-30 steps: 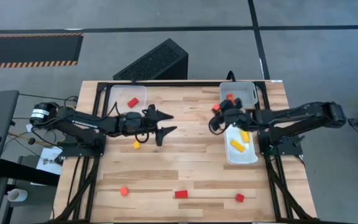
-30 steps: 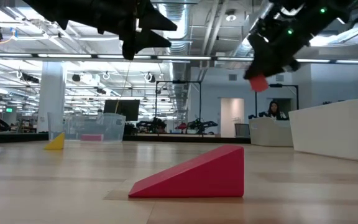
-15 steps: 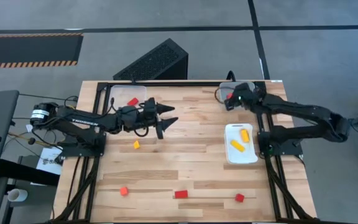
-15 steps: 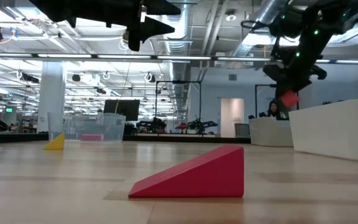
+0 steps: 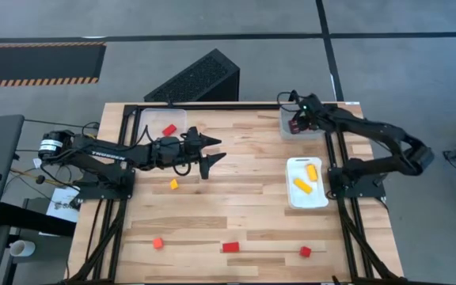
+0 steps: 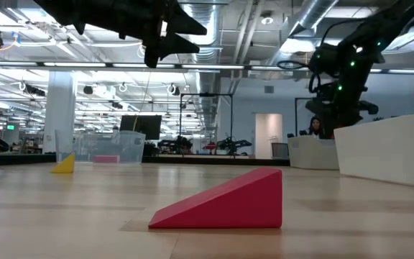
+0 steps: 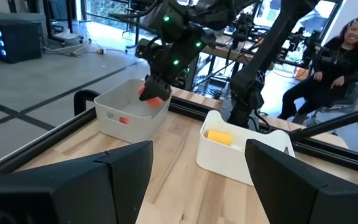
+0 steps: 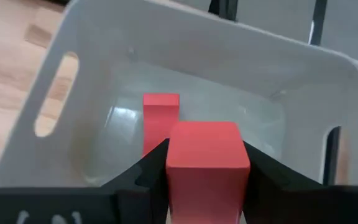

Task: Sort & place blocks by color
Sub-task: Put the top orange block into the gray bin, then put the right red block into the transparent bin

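My right gripper point(image 5: 295, 125) hangs over the grey tray point(image 5: 313, 119) at the table's far right corner, shut on a red block point(image 8: 207, 158). A second red block point(image 8: 160, 115) lies on that tray's floor. My left gripper point(image 5: 212, 150) is open in the air over the table's middle left, touching nothing. Two yellow-orange blocks point(image 5: 302, 185) lie in the white tray point(image 5: 323, 198). One red block point(image 5: 169, 130) lies in the clear tray point(image 5: 153, 117). A yellow wedge point(image 5: 173, 184) rests on the table below my left arm. My right gripper pinches the red block between its two fingers point(image 8: 148, 171), one on each of two opposite side faces point(image 8: 173, 162). The fingers come from above, slanting down into the grey tray. The block is lifted clear above the tray's floor point(image 7: 153, 93).
Near the table's front edge lie a red cube point(image 5: 157, 243), a red wedge point(image 5: 230, 247) and another red cube point(image 5: 305, 252). A black frame rail point(image 5: 236, 105) runs along the far edge. A person point(image 7: 340, 56) sits beyond the table. Bare wood lies between the arms.
My right gripper has carried the red block from beside the white tray toward the table's far edge and come down over the grey tray, staying shut on it. The other blocks have not moved.
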`<state>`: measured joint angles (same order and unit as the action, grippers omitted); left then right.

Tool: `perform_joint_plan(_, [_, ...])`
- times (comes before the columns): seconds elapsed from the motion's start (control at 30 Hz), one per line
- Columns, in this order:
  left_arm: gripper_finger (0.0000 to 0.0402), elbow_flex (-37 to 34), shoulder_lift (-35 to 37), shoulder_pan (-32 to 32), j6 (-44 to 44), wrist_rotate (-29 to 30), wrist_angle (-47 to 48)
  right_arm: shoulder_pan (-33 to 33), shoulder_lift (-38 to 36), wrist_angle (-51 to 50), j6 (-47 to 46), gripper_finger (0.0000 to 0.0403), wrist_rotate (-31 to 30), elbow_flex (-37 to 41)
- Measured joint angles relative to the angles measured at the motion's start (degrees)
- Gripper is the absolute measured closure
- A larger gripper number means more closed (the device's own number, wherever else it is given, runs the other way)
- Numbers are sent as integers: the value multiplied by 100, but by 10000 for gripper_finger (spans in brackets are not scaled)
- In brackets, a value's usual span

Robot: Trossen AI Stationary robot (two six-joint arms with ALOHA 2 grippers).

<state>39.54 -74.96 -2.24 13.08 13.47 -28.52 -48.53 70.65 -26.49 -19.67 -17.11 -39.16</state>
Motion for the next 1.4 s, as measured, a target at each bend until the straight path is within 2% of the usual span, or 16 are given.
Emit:
perform_joint_plan(0.3, [159, 1, 0, 0, 1, 4, 18, -142, 688, 276, 86, 164, 73, 0])
perform_joint_plan(0.5, [159, 1, 0, 0, 1, 4, 107, -146, 631, 301, 176, 137, 76, 0])
perform_joint_plan(0.8, [159, 1, 0, 0, -29, -83, 135, 244, -603, 328, 183, 138, 268, 0])
perform_joint_plan(0.97, [159, 1, 0, 2, -37, -105, 134, 637, -1370, 729, 216, 138, 838, 0])
perform_joint_plan(1.07, [159, 1, 0, 2, -35, -105, 134, 872, -1735, 923, 205, 138, 974, 0])
perform_joint_plan(1.3, [159, 1, 0, 0, -33, -105, 131, 1254, -2222, 896, 156, 138, 995, 0])
perform_joint_plan(1.4, [159, 1, 0, 0, -33, -109, 132, 1503, -2328, 899, 154, 138, 1232, 0])
